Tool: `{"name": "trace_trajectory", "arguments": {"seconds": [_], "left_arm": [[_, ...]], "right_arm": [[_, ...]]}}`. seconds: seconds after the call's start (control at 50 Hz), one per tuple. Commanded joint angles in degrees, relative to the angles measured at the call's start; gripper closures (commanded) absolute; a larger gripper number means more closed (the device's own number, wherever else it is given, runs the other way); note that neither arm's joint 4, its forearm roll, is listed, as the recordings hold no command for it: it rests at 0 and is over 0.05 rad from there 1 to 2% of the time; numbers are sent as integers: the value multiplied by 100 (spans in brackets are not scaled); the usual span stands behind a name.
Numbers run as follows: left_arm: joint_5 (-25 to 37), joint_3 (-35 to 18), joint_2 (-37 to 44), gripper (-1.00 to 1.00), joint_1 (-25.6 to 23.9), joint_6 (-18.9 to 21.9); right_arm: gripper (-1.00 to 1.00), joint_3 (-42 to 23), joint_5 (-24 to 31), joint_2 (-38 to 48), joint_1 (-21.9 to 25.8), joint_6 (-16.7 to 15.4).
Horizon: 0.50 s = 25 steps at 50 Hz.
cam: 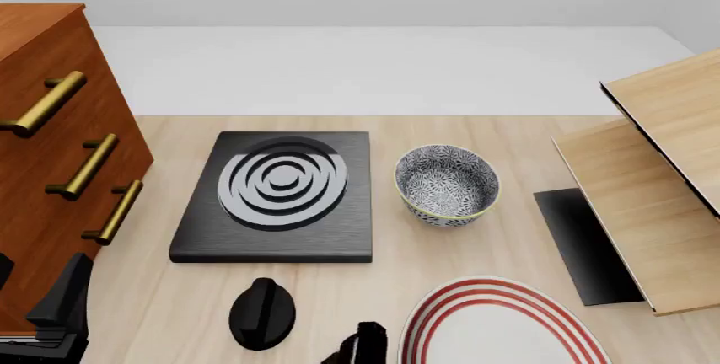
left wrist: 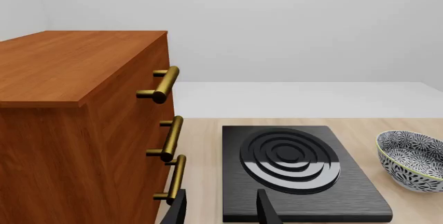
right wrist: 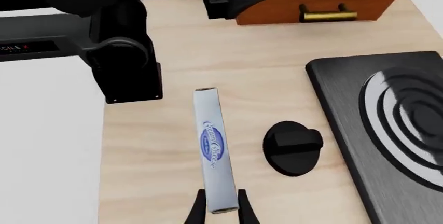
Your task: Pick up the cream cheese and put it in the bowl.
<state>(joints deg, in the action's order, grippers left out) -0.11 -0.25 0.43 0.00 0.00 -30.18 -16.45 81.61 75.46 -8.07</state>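
Observation:
The cream cheese (right wrist: 211, 146), a pale box with a blue oval logo, lies lengthwise on the wooden table in the right wrist view; it is out of the front view. My right gripper (right wrist: 221, 211) has its two fingers pressed against both sides of the box's near end. The bowl (cam: 447, 183), speckled with a yellow-green rim, stands to the right of the black stove plate and also shows in the left wrist view (left wrist: 412, 159). My left gripper (left wrist: 221, 211) is open and empty, beside the wooden cabinet.
A black stove plate (cam: 282, 191) with silver rings lies mid-table, its black knob (cam: 262, 312) in front. A wooden drawer cabinet (cam: 45, 128) stands left, a red-ringed white plate (cam: 501, 326) front right, a wooden shelf (cam: 652, 204) far right. The left arm (right wrist: 124, 53) sits near the cabinet.

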Motion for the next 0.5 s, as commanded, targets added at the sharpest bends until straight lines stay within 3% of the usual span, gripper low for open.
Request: {"name": "trace_trajectory", "arguments": {"seconds": [0.02, 0.28, 0.5], "left_arm": [[0, 0, 0, -100, 0, 0], [0, 0, 0, -100, 0, 0], [0, 0, 0, -100, 0, 0]], "right_arm": [[100, 225, 450, -972, -360, -133], [100, 432, 1058, -1937, -875, -203], [100, 487, 1996, -2954, -1755, -410]]}}
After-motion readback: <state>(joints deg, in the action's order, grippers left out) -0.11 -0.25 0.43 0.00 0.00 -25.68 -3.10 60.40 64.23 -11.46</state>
